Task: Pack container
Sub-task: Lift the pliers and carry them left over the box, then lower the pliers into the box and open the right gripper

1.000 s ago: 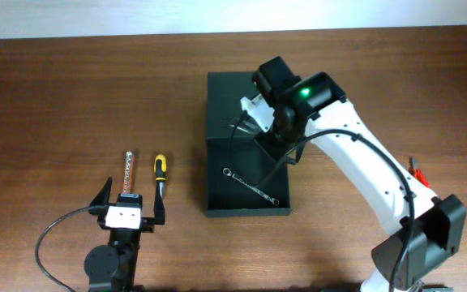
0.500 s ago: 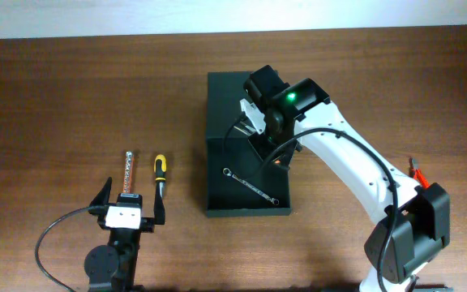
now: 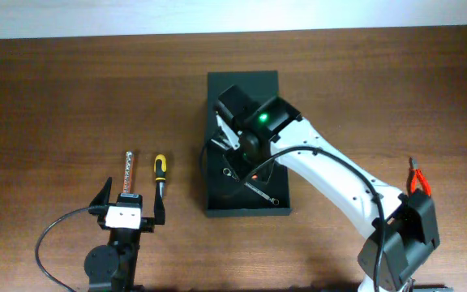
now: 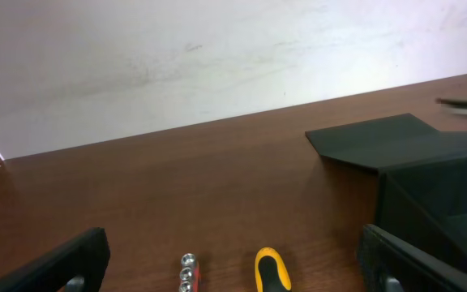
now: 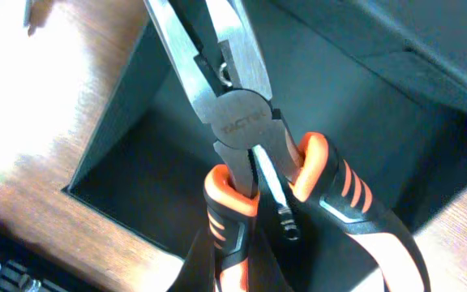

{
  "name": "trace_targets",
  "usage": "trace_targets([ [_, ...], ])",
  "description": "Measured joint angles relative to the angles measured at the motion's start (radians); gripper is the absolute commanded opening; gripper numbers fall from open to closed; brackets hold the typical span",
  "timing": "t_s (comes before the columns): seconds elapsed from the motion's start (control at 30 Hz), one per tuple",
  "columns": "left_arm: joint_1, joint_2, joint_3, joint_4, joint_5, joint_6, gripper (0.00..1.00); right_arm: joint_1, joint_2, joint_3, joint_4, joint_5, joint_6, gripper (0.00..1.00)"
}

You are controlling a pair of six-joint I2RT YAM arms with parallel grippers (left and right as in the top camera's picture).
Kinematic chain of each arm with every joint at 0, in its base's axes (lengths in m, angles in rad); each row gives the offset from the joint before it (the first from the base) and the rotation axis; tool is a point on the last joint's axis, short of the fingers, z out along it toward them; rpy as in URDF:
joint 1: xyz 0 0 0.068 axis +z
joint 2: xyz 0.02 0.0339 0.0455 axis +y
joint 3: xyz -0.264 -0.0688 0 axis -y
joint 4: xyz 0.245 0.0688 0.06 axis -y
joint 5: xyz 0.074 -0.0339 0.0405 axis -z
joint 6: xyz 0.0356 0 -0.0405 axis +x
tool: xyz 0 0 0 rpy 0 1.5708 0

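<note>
We see a wrench (image 3: 250,186) in the black box (image 3: 246,213); right claw (image 3: 222,138) clamps orange pliers (image 5: 237,122) over it, left claw (image 3: 132,195) spread wide.

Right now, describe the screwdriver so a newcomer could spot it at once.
Start at the dark container mid-table and look to its left, where two small tools lie side by side by the left pincer. The screwdriver is the one nearer the container, with a yellow-and-black handle; its neighbour is a red strip with silver studs.
</note>
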Motion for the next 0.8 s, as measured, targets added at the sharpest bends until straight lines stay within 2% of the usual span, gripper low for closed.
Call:
trace_targets([
  [0.3,0.0,0.0,0.0,0.0,0.0,0.0,0.99,-0.002,0.016,-0.186,0.1,-0.005,-0.02,0.04],
  [0.8,0.0,0.0,0.0,0.0,0.0,0.0,0.99,-0.002,0.019,-0.204,0.189,-0.005,-0.038,0.04],
])
